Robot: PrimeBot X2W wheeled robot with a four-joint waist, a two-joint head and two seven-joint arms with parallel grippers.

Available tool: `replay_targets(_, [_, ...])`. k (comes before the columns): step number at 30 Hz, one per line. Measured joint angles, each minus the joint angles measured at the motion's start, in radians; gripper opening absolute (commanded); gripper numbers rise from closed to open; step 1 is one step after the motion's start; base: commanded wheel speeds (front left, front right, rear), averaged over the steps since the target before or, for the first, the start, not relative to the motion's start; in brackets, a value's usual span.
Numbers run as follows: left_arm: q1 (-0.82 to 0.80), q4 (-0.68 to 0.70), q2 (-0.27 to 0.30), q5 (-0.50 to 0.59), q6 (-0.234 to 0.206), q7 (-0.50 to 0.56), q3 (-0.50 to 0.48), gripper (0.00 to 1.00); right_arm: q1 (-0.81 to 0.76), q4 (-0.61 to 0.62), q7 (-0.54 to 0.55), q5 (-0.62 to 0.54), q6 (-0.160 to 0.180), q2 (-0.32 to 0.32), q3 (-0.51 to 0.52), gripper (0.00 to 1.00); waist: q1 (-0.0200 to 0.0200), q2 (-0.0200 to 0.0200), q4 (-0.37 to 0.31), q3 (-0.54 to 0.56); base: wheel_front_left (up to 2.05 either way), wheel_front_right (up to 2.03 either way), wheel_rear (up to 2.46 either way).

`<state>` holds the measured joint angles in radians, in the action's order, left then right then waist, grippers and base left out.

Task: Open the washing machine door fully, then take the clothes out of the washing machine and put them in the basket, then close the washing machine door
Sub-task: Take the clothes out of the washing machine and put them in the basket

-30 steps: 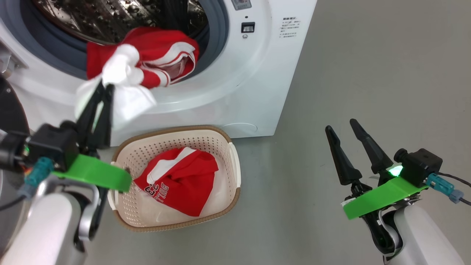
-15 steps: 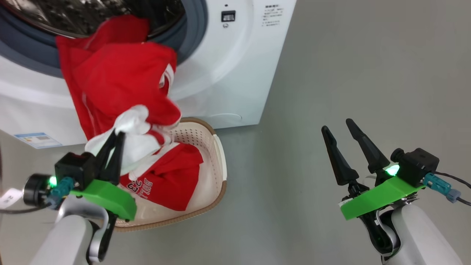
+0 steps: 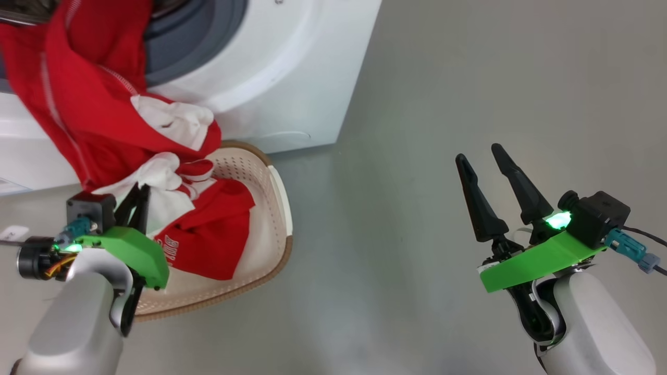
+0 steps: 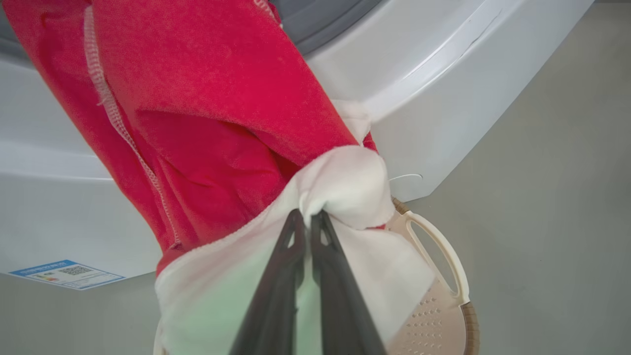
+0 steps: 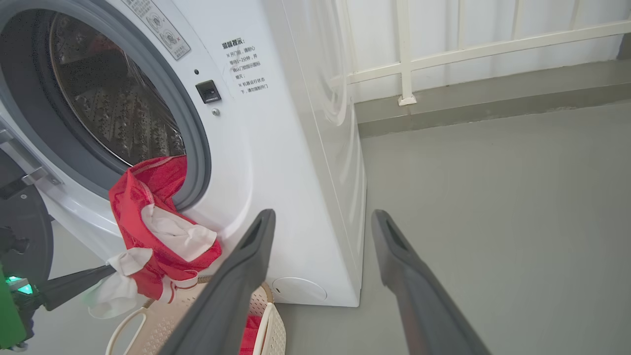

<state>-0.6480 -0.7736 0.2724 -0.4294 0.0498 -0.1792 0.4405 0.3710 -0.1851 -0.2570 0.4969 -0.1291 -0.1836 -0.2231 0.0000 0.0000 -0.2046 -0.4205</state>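
the left tool (image 3: 139, 188) is clamped together on a white fold of the clothes (image 3: 88, 104), above the far left side of the basket (image 3: 276, 192). from its tips the red and white cloth stretches up into the mouth of the washing machine (image 3: 292, 62). a red jersey (image 3: 208, 234) lies in the basket, just right of the tool. well to the right, the right tool (image 3: 477, 152) holds its fingers apart over the floor (image 3: 406, 130), gripping nothing.

Basket (image 3: 263, 208) before washing machine (image 3: 292, 78) — clothes (image 3: 94, 104) hang out of it, over basket.
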Motion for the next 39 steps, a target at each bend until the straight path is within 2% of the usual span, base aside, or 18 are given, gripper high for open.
replay_targets(11, [-0.164,-0.308,-0.024,0.006,0.035,-0.025,0.030,0.00,0.039,0.012,0.000,-0.001,0.000,0.023,-0.002,1.00,0.0000,0.0000,-0.054,-0.083,0.00,0.00,0.00])
replay_targets(19, [-0.227,-0.418,-0.042,0.005,0.052,-0.048,0.038,0.00,0.039,0.012,0.000,-0.003,0.000,0.027,0.002,1.00,0.0000,0.0000,-0.073,-0.106,0.00,0.00,0.00])
replay_targets(20, [-0.229,-0.426,-0.046,0.005,0.052,-0.053,0.038,0.18,0.039,0.012,0.000,-0.003,0.000,0.028,0.003,1.00,0.0000,0.0000,-0.071,-0.105,0.00,0.00,0.00])
replay_targets(22, [-0.234,-0.440,-0.050,0.005,0.052,-0.056,0.039,0.46,0.039,0.011,0.000,-0.003,0.000,0.028,0.005,1.00,0.0000,0.0000,-0.067,-0.101,0.00,0.00,0.00])
replay_targets(24, [-0.237,-0.449,-0.053,0.003,0.053,-0.061,0.039,0.96,0.039,0.010,0.000,-0.004,0.000,0.028,0.005,1.00,0.0000,0.0000,-0.059,-0.096,0.00,0.00,0.00])
replay_targets(25, [-0.237,-0.452,-0.054,0.002,0.053,-0.062,0.039,1.00,0.039,0.009,0.000,-0.004,0.000,0.028,0.005,1.00,0.0000,0.0000,-0.056,-0.093,0.00,0.00,0.00])
replay_targets(31, [-0.233,-0.442,-0.058,-0.006,0.061,-0.069,0.033,1.00,0.039,0.007,0.000,-0.004,0.000,0.026,0.005,1.00,0.0000,0.0000,-0.027,-0.072,0.00,0.00,0.00])
replay_targets(39, [-0.146,-0.249,-0.052,-0.004,0.059,-0.070,-0.011,1.00,0.037,0.000,0.000,-0.004,0.000,0.012,0.005,1.00,0.0000,0.0000,0.014,-0.037,0.00,0.00,0.00])
